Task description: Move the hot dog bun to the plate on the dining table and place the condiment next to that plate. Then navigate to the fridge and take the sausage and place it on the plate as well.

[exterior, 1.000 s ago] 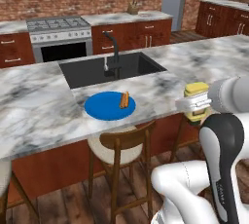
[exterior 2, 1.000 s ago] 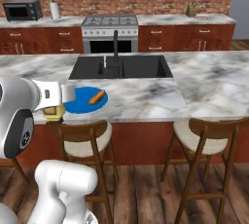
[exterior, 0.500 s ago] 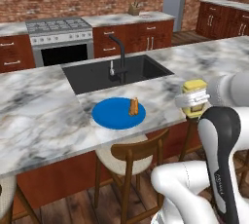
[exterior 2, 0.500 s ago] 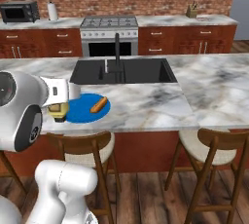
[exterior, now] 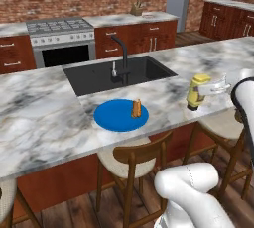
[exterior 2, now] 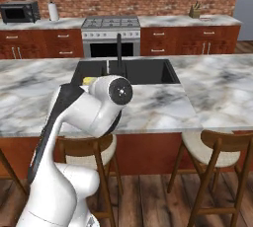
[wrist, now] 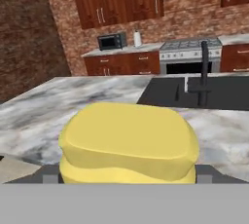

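Note:
The hot dog bun (exterior: 136, 108) lies on the right part of the blue plate (exterior: 116, 118), which sits on the marble dining table (exterior: 39, 118) in front of the black sink (exterior: 119, 73). Right of the plate, the yellow condiment (exterior: 196, 95) stands upright, low at the table's front edge. My gripper (exterior: 207, 90) is shut on it from the right. In the hand view its yellow body (wrist: 129, 145) sits close between the fingers. A yellow bit of the condiment (exterior 2: 89, 80) peeks past my arm in the right base view. The grey fridge (exterior: 177, 8) stands far back. The sausage is out of view.
A black faucet (exterior: 121, 56) rises at the sink. Wooden stools (exterior: 131, 157) (exterior 2: 212, 147) are tucked under the table's near edge. A stove (exterior: 59, 26) and wood cabinets line the brick back wall, with a microwave (exterior 2: 19, 11) at the left.
The whole picture has shifted, so the base has moved: plate and sink sit further right in the left base view. The condiment has stayed in my gripper.

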{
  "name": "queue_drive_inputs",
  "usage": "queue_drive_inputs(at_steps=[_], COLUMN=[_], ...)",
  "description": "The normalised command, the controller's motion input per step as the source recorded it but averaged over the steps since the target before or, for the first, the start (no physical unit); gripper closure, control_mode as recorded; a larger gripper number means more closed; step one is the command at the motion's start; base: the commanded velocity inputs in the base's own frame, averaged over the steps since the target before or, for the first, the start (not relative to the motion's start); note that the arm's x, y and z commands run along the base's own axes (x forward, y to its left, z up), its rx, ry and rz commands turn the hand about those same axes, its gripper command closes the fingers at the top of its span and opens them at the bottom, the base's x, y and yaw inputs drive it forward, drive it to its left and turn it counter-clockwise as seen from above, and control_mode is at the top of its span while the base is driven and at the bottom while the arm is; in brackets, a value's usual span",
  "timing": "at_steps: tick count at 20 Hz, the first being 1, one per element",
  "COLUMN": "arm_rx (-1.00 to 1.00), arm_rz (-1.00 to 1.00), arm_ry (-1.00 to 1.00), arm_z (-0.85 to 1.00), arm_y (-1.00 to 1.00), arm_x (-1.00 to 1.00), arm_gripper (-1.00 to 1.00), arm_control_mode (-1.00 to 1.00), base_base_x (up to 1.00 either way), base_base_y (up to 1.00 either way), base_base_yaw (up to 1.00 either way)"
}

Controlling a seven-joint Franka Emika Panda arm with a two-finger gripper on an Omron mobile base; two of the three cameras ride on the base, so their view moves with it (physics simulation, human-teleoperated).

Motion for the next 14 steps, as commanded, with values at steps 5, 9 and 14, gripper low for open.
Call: queue_drive_inputs(at_steps=[5, 9, 14], arm_rx=[0.09, 0.0, 0.0], arm_rz=[0.41, 0.32, 0.28], arm_ry=[0.0, 0.0, -0.02], arm_z=[-0.62, -0.69, -0.62], arm_y=[-0.24, 0.0, 0.0], arm_x=[1.0, 1.0, 0.91], arm_gripper=[1.0, 1.0, 1.0], arm_control_mode=[-1.0, -1.0, -1.0], base_base_x=[0.0, 0.0, 0.0], base_base_y=[0.0, 0.0, 0.0], base_base_yaw=[0.0, 0.0, 0.0])
